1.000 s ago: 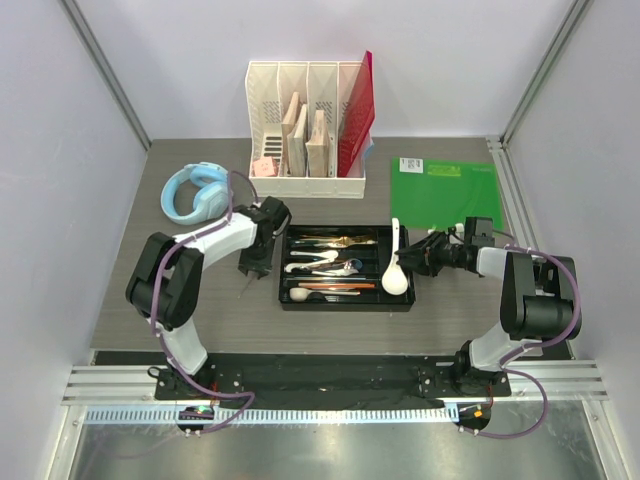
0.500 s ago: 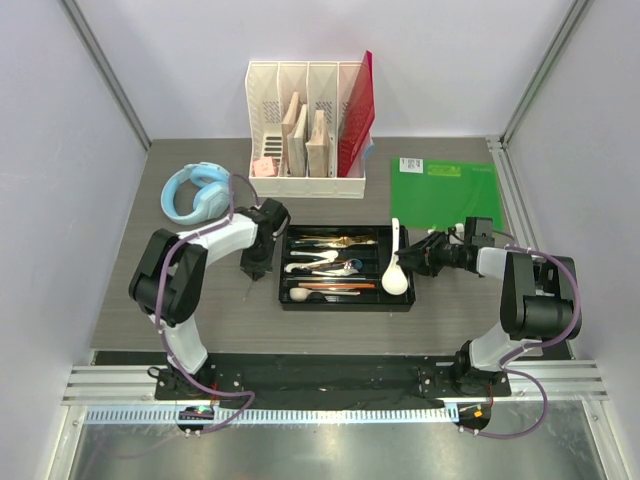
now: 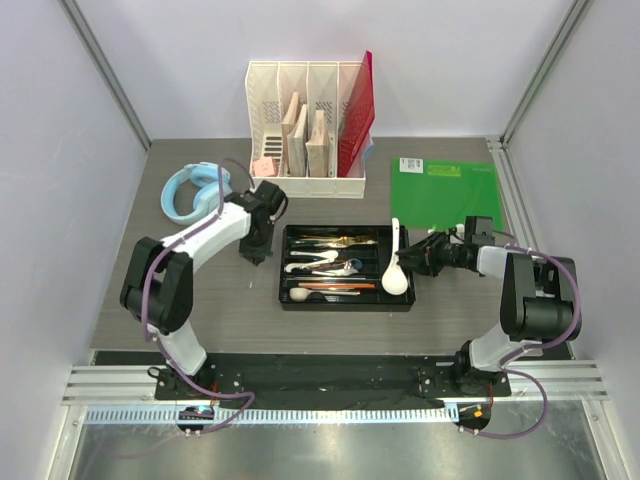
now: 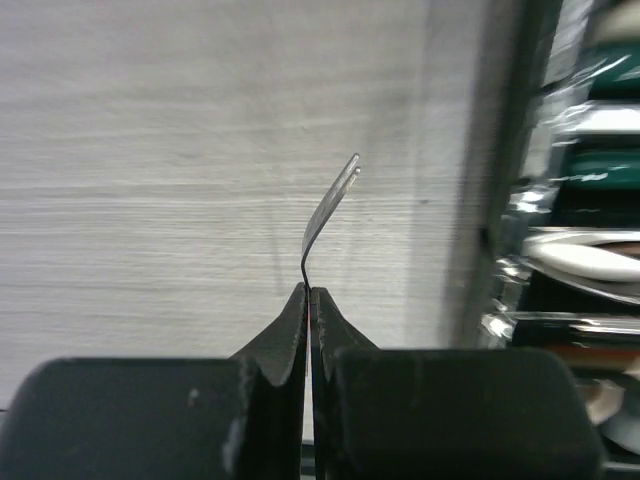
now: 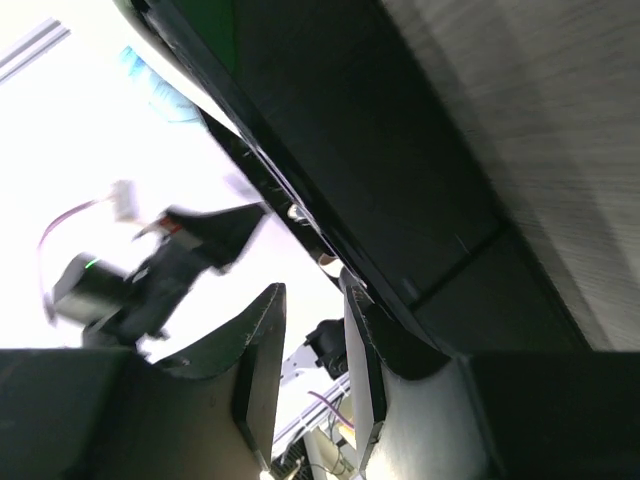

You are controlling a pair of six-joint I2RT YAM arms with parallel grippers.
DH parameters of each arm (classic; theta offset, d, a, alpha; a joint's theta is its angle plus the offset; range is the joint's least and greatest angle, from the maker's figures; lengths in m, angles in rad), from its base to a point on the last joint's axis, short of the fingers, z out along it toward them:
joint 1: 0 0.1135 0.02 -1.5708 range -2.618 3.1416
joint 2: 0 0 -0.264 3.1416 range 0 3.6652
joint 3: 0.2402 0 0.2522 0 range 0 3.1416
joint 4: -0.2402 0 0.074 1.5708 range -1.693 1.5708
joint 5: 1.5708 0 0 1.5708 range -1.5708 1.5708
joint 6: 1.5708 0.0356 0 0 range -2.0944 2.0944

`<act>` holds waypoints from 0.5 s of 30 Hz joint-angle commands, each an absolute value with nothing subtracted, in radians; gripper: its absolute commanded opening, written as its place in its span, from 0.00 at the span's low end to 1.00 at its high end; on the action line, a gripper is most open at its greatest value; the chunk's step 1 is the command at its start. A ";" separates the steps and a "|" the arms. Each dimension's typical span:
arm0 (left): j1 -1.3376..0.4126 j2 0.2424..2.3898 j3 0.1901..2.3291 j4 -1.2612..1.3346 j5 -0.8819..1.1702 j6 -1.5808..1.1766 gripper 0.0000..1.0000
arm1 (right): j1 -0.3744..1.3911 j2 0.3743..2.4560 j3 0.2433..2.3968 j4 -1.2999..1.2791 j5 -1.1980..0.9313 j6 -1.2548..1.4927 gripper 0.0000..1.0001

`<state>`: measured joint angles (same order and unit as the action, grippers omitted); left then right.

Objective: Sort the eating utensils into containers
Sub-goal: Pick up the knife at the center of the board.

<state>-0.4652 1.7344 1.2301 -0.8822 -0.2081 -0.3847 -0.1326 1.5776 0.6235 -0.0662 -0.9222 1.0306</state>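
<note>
The black cutlery tray (image 3: 345, 304) sits mid-table and holds several spoons, forks and dark-handled pieces. A large white soup spoon (image 3: 395, 270) lies in its right compartment. My left gripper (image 3: 257, 252) hovers just left of the tray. In the left wrist view it (image 4: 308, 290) is shut on a thin silver fork (image 4: 330, 205), seen edge-on and held above the bare table, with the tray's wall (image 4: 500, 200) to the right. My right gripper (image 3: 413, 256) lies sideways at the tray's right edge. In the right wrist view it (image 5: 312, 288) is open, one finger against the tray's wall (image 5: 380, 170).
A white slotted file organizer (image 3: 305, 130) with wooden boards and a red folder (image 3: 358, 110) stands at the back. Blue headphones (image 3: 195, 192) lie at the back left, close behind my left arm. A green sheet (image 3: 445, 190) lies at the back right.
My left gripper has risen a little with the fork in it. The right arm has not moved.
</note>
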 commanded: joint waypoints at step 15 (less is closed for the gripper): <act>-0.512 1.746 1.620 -1.003 -0.293 -0.485 0.00 | -0.121 1.509 0.831 -0.271 -0.589 1.019 0.37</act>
